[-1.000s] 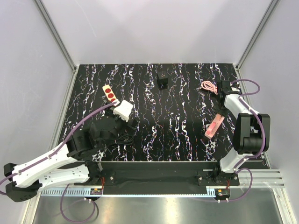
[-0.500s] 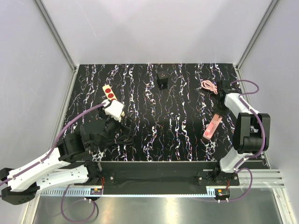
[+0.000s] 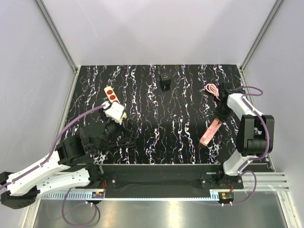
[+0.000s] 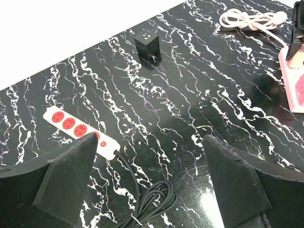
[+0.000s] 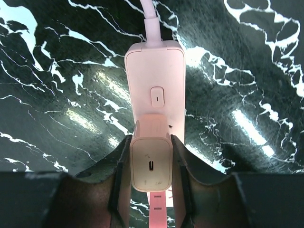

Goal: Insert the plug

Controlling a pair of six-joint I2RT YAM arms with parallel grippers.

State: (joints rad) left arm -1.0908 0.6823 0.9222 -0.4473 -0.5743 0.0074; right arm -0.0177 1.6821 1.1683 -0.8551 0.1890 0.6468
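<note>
In the right wrist view my right gripper point(image 5: 152, 164) is shut on a pale pink charger plug point(image 5: 152, 161), which stands on the pink power strip point(image 5: 154, 76) just below its switch. In the top view the right gripper point(image 3: 219, 114) is at the far end of this strip point(image 3: 209, 132), which lies at an angle. My left gripper point(image 4: 149, 142) is open and empty above a coiled black cable point(image 4: 152, 204). That cable runs to a white strip with red sockets point(image 4: 76, 128). In the top view the left gripper point(image 3: 114, 128) hovers near this strip point(image 3: 110, 94).
A black cube adapter point(image 3: 165, 81) stands at the back centre and also shows in the left wrist view point(image 4: 146, 43). A coiled pink cable point(image 3: 211, 89) lies at the back right, beside the right arm. Walls enclose the table on three sides.
The near end of the pink strip has swung left with the right gripper. The left arm has drawn back to the left and its wrist now sits closer to the red-socket strip.
</note>
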